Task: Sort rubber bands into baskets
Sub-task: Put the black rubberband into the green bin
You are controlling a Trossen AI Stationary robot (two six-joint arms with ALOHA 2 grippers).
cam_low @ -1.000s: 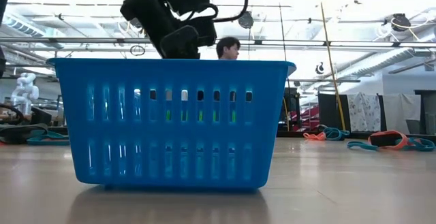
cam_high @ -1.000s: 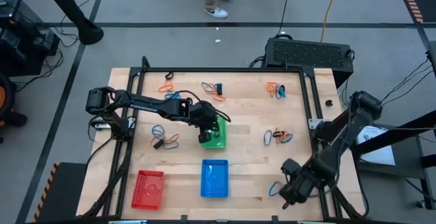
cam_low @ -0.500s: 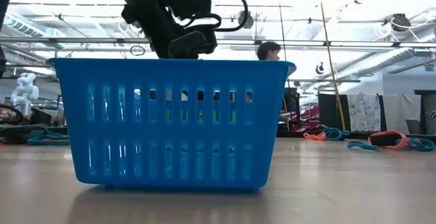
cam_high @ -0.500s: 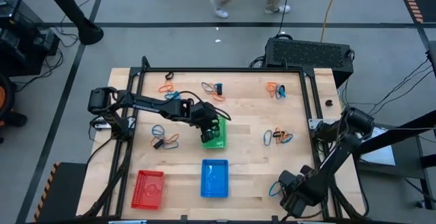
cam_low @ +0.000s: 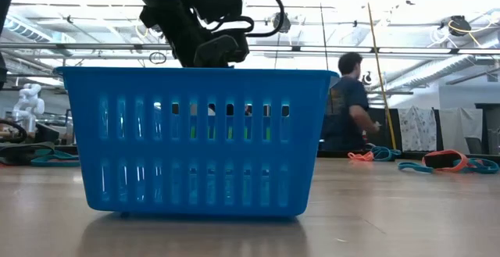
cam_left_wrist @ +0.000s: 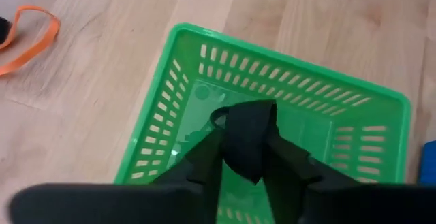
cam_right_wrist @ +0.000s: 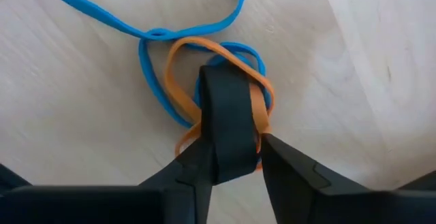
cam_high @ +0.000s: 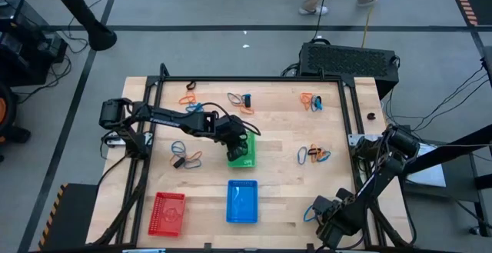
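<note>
Wooden tabletop, soft light stretchy bands. Right claw pinching black band by one strand; left claw over green basket, grip unclear.

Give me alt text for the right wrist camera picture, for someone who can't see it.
The right end effector is down on a tangle of rubber bands on the pale wooden table, its dark fingers closing around a black rubber band. Blue rubber bands are looped through an orange one and trail away across the wood.

Three baskets, two arms, one person.
</note>
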